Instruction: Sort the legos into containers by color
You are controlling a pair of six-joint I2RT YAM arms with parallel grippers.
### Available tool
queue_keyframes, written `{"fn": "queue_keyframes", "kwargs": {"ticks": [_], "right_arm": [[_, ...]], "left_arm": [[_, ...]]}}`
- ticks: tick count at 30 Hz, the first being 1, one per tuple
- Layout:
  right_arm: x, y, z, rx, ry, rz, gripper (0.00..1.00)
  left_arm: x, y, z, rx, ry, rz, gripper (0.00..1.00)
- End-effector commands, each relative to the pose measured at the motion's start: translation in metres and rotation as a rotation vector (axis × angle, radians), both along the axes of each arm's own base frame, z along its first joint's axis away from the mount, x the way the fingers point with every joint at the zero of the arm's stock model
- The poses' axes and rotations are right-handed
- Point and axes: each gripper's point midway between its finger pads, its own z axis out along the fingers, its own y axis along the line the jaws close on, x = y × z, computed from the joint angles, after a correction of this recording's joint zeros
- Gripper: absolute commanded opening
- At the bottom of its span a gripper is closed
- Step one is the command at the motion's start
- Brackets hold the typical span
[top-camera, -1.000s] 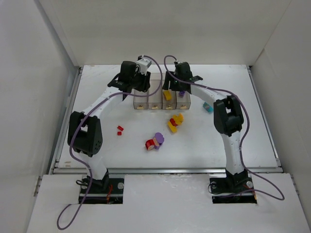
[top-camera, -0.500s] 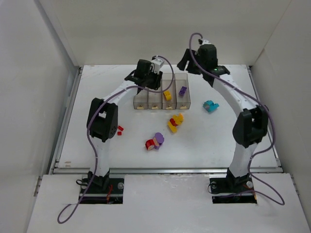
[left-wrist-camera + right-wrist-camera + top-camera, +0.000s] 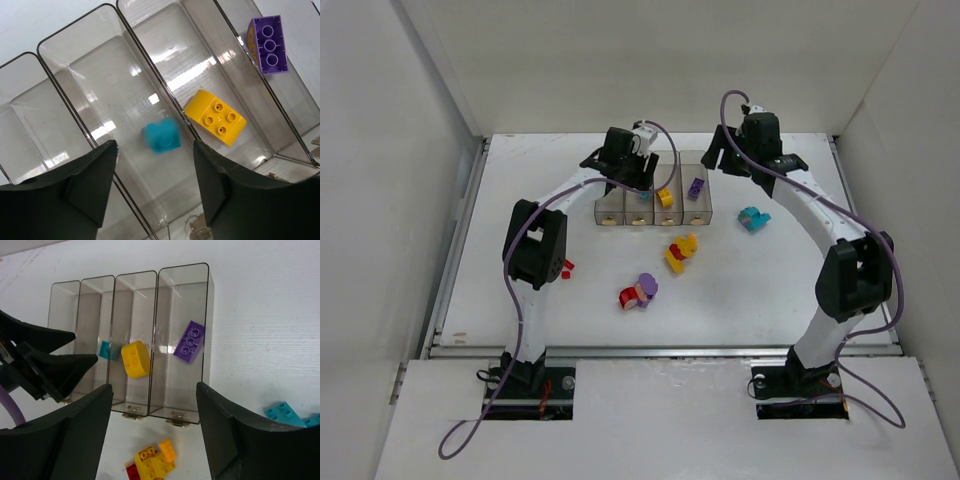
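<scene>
The four joined clear containers [image 3: 653, 205] stand at the back middle. My left gripper [image 3: 628, 178] hangs open and empty over them; in the left wrist view [image 3: 155, 197] a blurred teal lego [image 3: 164, 135] lies in the second bin below it. A yellow lego [image 3: 215, 117] is in the third bin and a purple lego [image 3: 269, 45] in the fourth. My right gripper [image 3: 752, 163] is open and empty, raised behind and to the right of the bins; its own view [image 3: 152, 440] looks down on them.
On the table lie a teal clump [image 3: 753, 218] right of the bins, a yellow and red clump [image 3: 681, 251] in front of them, a red and purple clump [image 3: 638, 292] nearer, and small red bricks [image 3: 566, 268] by the left arm. White walls enclose the table.
The left gripper moved right over the bins, and a teal lego now shows in the second bin. The right gripper lifted off the bins and swung back to the right.
</scene>
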Motion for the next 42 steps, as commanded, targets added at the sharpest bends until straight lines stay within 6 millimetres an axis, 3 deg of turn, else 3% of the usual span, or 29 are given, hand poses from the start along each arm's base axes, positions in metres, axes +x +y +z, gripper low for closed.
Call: {"fn": "queue_keyframes", "kwargs": {"ticks": [1,8,9,11,12,14,16,20,22,24,26,27,30,31,33,34,36,37,38,41,42], "right_arm": [[-0.007,0.0,0.033,0.004,-0.082,0.017,0.73],[-0.011,-0.022,0.043,0.032,-0.089,-0.031,0.77],[-0.011,-0.034,0.035,0.029,-0.061,-0.05,0.78],[-0.019,-0.054,0.037,0.034,-0.047,-0.093,0.83],[-0.019,-0.075,0.034,0.024,-0.037,-0.143,0.86],[-0.03,-0.096,0.024,0.007,-0.005,-0.178,0.94],[-0.04,-0.117,0.01,-0.024,0.047,-0.2,0.96],[-0.056,-0.131,-0.02,-0.139,0.121,-0.147,0.99],[-0.061,-0.136,-0.031,-0.155,0.169,-0.168,0.99],[-0.071,-0.155,-0.049,-0.111,0.226,-0.239,1.0],[-0.07,-0.174,-0.051,0.057,0.22,-0.317,1.0],[-0.076,-0.178,-0.066,0.11,0.253,-0.341,1.0],[-0.066,-0.168,-0.055,0.214,0.209,-0.31,1.0],[-0.063,-0.161,-0.053,0.24,0.199,-0.267,0.95],[-0.06,-0.145,-0.046,0.199,0.154,-0.154,0.95],[-0.055,-0.143,-0.04,0.14,0.128,-0.112,0.95],[-0.061,-0.146,-0.061,-0.069,0.186,-0.029,0.96],[-0.055,-0.148,-0.058,-0.161,0.185,-0.016,0.96],[-0.061,-0.151,-0.08,-0.245,0.264,0.041,0.97],[-0.052,-0.149,-0.086,-0.31,0.293,0.086,0.99],[-0.049,-0.153,-0.103,-0.333,0.338,0.1,0.99]], "left_arm": [[0.003,-0.008,0.027,-0.036,-0.051,-0.015,0.62],[-0.003,-0.006,0.035,-0.041,-0.046,-0.009,0.64],[-0.004,-0.006,0.047,-0.05,-0.065,-0.009,0.64],[-0.006,-0.004,0.057,-0.048,-0.081,-0.016,0.64],[-0.009,-0.008,0.073,-0.047,-0.115,-0.036,0.64],[-0.013,-0.005,0.086,-0.034,-0.151,-0.054,0.64],[-0.024,-0.005,0.099,-0.022,-0.182,-0.091,0.64],[-0.046,-0.005,0.108,0.012,-0.207,-0.215,0.66],[-0.063,-0.014,0.107,0.031,-0.211,-0.343,0.66],[-0.079,-0.02,0.107,0.049,-0.219,-0.441,0.67],[-0.091,-0.028,0.107,0.076,-0.259,-0.554,0.68],[-0.094,-0.033,0.107,0.083,-0.268,-0.574,0.7],[-0.103,-0.041,0.106,0.076,-0.256,-0.602,0.7],[-0.106,-0.046,0.106,0.074,-0.256,-0.614,0.7],[-0.111,-0.045,0.095,0.098,-0.231,-0.608,0.7],[-0.115,-0.049,0.099,0.095,-0.24,-0.618,0.7],[-0.118,-0.045,0.092,0.107,-0.225,-0.61,0.7],[-0.117,-0.045,0.09,0.107,-0.227,-0.61,0.7],[-0.122,-0.046,0.089,0.113,-0.225,-0.613,0.7],[-0.123,-0.045,0.085,0.115,-0.216,-0.614,0.7],[-0.122,-0.046,0.087,0.113,-0.225,-0.613,0.7]]}}
